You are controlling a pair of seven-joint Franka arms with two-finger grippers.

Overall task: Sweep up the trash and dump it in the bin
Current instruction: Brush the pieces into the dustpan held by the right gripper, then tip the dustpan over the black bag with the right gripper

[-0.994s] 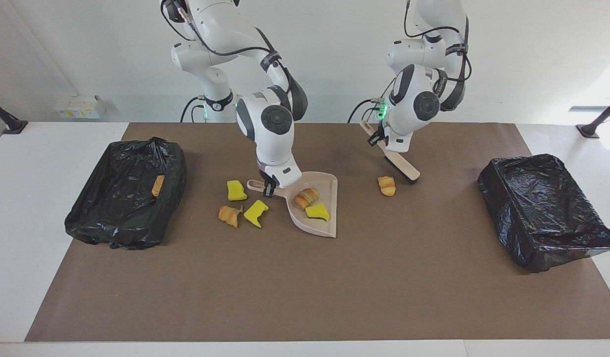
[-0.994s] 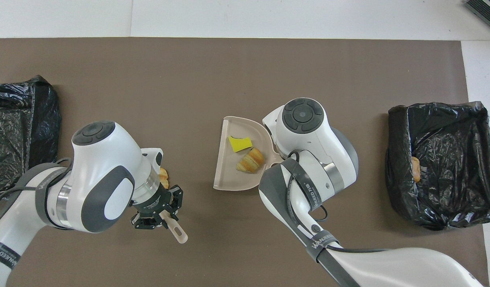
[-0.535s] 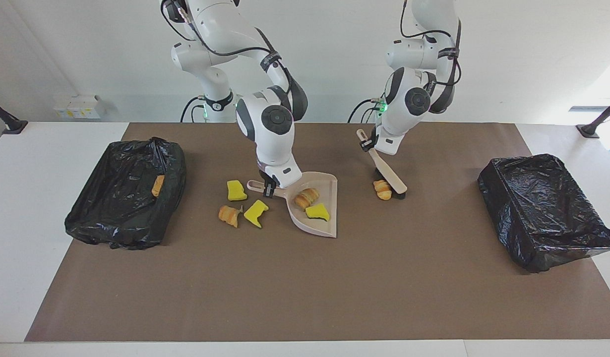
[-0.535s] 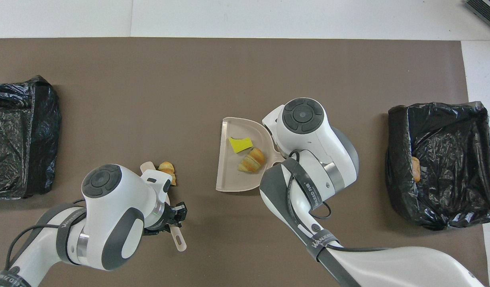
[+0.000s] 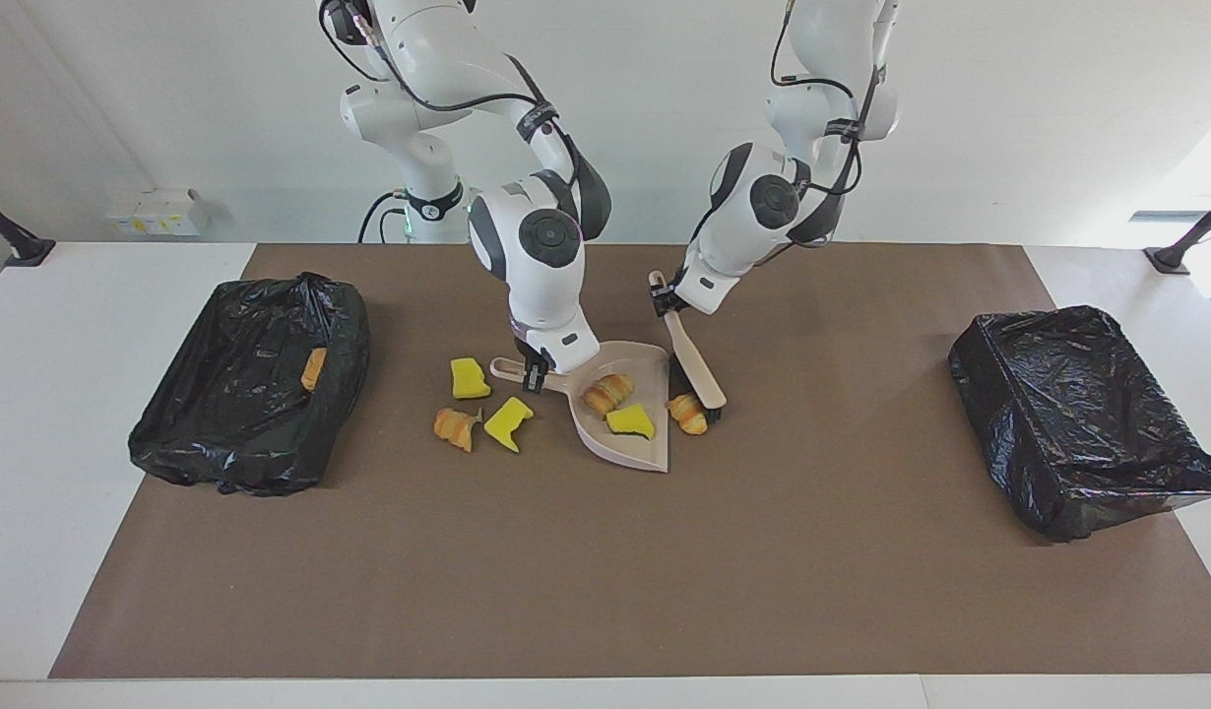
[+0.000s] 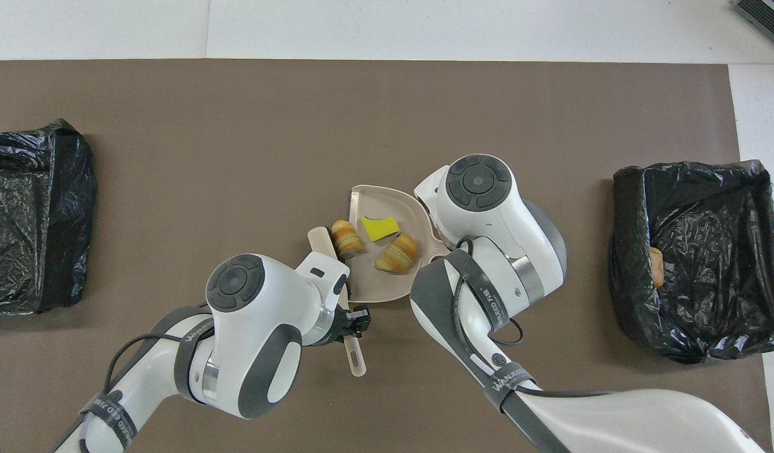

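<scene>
The dustpan held a croissant bit and a yellow chunk; the right gripper pinched its handle. At its open edge, the left gripper clamped a brush touching another croissant bit. Three pieces lay beside the handle, toward a black-lined bin.

A white surface carries a broad brown mat that covers most of it. A plain white wall rises at the robots' end, brightly and evenly lit. A small white box sits at its foot, and a black bracket stands at each corner.
</scene>
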